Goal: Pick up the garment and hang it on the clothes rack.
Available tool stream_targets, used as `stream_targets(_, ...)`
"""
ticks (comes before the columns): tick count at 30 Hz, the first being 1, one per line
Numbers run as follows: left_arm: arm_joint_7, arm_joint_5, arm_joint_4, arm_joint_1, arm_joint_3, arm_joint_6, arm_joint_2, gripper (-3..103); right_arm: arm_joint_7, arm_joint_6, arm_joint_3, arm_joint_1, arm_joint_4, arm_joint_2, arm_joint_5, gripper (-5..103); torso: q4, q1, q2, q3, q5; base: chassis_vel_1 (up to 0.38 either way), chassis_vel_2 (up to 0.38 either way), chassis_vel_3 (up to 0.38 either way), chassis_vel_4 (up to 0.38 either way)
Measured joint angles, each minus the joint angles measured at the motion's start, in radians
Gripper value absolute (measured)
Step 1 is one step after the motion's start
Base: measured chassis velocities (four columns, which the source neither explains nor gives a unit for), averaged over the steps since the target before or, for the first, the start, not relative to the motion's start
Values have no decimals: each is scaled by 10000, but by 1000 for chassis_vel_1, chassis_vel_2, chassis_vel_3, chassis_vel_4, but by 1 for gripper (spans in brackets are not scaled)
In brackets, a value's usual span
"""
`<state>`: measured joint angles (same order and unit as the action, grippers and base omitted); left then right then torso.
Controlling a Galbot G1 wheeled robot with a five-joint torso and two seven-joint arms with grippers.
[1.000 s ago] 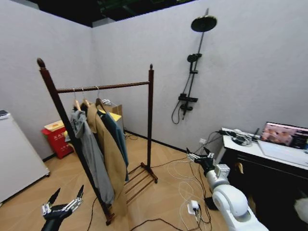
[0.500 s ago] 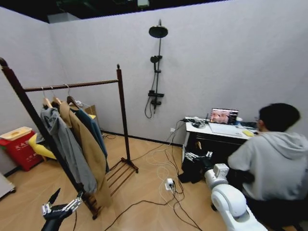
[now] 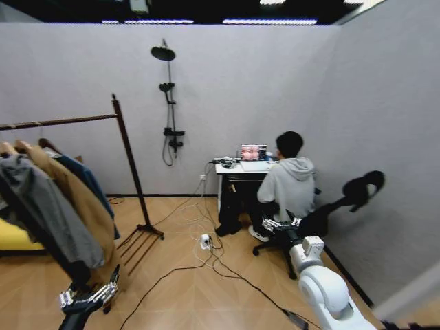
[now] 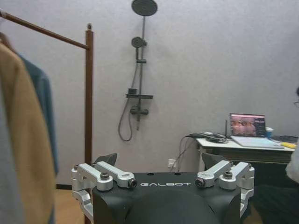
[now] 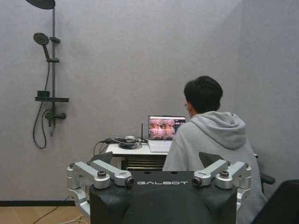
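While both arms ride low and idle, we log this moment as transit, not manipulation: our left gripper (image 3: 88, 297) sits low in front of the base with its fingers spread apart and nothing between them, and our right gripper (image 3: 280, 225) hangs forward on the other side, also splayed open and empty. From the left gripper, the clothes rack (image 3: 128, 162) stands up and just to the outer side, its near end close above the gripper, its far post further ahead. On its top bar the garment (image 3: 86, 180), the dark teal shirt-jacket, already hangs on its hanger, farthest from the left gripper in the row, behind a long tan coat (image 3: 65, 196) and a grey hooded sweatshirt (image 3: 38, 220) that is closest to it. In the left wrist view the garment (image 4: 43, 112) shows as a teal strip past the coat, with the rack post (image 4: 88, 98) beyond. A person sits at a worktop (image 3: 237, 167) ahead of the right gripper, not touching anything of ours. We judge the task looks done or nearly so; to do the current step well, keep both grippers tucked and open, swing the base slowly, and keep the left arm clear of the hanging sleeves and the floor cables (image 3: 206, 265).
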<state>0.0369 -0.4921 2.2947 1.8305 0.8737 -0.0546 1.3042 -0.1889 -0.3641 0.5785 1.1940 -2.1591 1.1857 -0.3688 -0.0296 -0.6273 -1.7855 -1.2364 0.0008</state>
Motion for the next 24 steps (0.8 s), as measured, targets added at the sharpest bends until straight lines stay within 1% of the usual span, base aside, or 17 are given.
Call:
stream_targets(1,0,0,0,0,0,0,0,100,0,0,0,0,0,0,0,100,0,0,0,0,0,-198,-152,-67,-132)
stream_targets(3,-3,0,-1,0,0,0,0,100,0,15,-84,-8,16,-2,2,100,10,-12,6,-3,-11,-178,-117,6,-201)
stream_targets(6,-6,0,-1,2,0,0,0,100,16,-38,-127,-5,15,-8,32,100,14,-12,6,-3,-8,-133,-43,-10,-153)
stream_targets(11,-6,0,-1,2,0,0,0,100,25,-112,-210,-36,21,10,83,100,7,0,1,1,-9,-108,-120,-142,-150)
stream_targets(16,-5,0,-1,2,0,0,-1,100,10,-116,-235,-50,51,8,85,100,8,0,1,0,-9,-78,-175,-188,-86)
stream_targets(18,-6,0,0,3,1,0,0,100,6,-116,-235,-52,59,4,85,100,12,0,1,0,-9,-21,-203,-196,-19)
stream_targets(24,-4,0,0,2,0,0,0,100,-14,-116,-233,14,43,37,84,100,3,0,1,0,-6,14,-219,-196,13)
